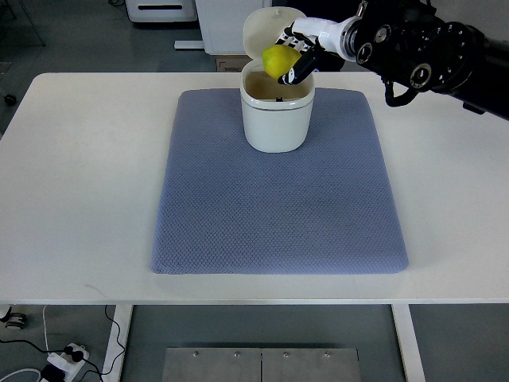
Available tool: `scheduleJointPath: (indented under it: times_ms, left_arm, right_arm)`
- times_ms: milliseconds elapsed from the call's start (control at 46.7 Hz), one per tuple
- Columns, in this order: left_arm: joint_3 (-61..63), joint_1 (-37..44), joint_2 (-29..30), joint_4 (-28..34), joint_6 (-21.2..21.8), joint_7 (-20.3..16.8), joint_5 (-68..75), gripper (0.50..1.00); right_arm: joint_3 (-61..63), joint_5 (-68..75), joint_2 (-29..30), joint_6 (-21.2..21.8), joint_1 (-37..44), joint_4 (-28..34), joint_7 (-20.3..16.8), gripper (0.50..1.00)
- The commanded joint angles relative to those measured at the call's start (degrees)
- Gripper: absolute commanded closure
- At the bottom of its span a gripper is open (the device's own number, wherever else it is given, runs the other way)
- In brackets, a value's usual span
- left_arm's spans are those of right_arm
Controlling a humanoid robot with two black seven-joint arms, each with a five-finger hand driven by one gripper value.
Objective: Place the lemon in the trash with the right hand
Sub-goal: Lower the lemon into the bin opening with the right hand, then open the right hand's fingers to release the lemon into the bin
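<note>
Right hand (pixel 300 54) gripping a yellow lemon (pixel 277 60), hovering over the open white trash bin (pixel 275 119), bin standing on a blue-grey mat (pixel 278 207), white table (pixel 79 175) lying beneath

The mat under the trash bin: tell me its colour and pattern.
The mat is blue-grey with a fine quilted diamond texture, seen in the top view.

A white bench (pixel 79 183) is seen filling most of the view, carried on pale metal legs (pixel 118 342). A grey floor (pixel 71 36) is shown beyond and beneath it. White cabinets (pixel 227 24) are placed at the far side. A power strip (pixel 65 360) with cables is laid on the floor at lower left.
</note>
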Motion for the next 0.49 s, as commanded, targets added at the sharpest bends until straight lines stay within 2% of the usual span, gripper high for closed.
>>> scheduleJointPath:
  times_ms: [0,171,471]
  left_arm:
    - [0.0,0.0,0.0,0.0,0.0,0.0,0.0,0.500]
    - [0.0,0.0,0.0,-0.1,0.0,0.0,0.0,0.500]
    - [0.0,0.0,0.0,0.0,0.0,0.0,0.0,0.500]
  right_arm:
    - [0.0,0.0,0.0,0.0,0.0,0.0,0.0,0.816]
    - [0.0,0.0,0.0,0.0,0.1,0.0,0.0,0.703]
    - [0.0,-0.1,0.0,0.0,0.1,0.0,0.1,0.712]
